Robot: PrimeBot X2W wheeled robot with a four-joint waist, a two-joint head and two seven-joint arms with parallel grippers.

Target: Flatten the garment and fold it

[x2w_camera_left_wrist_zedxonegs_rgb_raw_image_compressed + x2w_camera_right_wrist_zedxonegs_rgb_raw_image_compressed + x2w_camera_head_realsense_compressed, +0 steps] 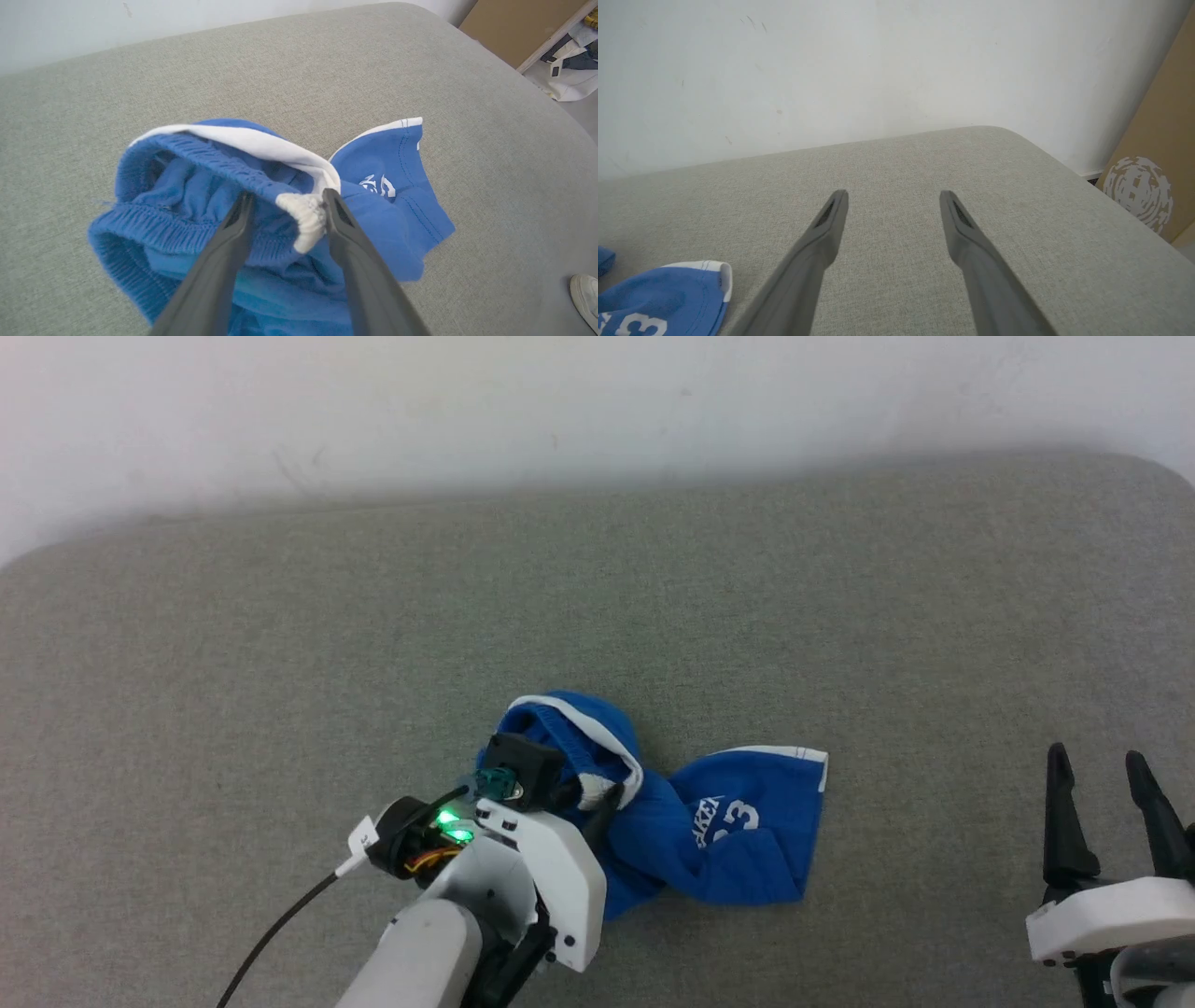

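1. The two dark fingers (219,252) of the left gripper (285,198) stand apart, not pinched. They straddle the gathered waistband (219,163) of the garment (187,186), and the white gathered end (303,219) of the band touches the inner face of the right-hand finger.
2. The right gripper (1094,756) is also spread wide and holds nothing. It hangs over bare grey pad (560,597) at the near right, well apart from the cloth.
3. The blue shorts lie crumpled on the pad, about mid-width and toward the near side.
   - The waistband opening bunches up as a hump on the left.
   - One leg spreads to the right, with white lettering (728,817) facing up and a white hem along its far edge.
4. Step in hand, as a judgement: this is the first grasp for flattening. Only the lettered leg of the garment lies fairly flat, and folding has not begun.
5. The next move seems to call for closing the left fingers on the waistband edge, taking one layer rather than the whole bunch.
6. The right gripper would then need to travel left to the leg hem or the other waistband corner, so the two can draw the cloth out.
7. The soft fabric may slip or drag along in a heap if only one arm pulls.
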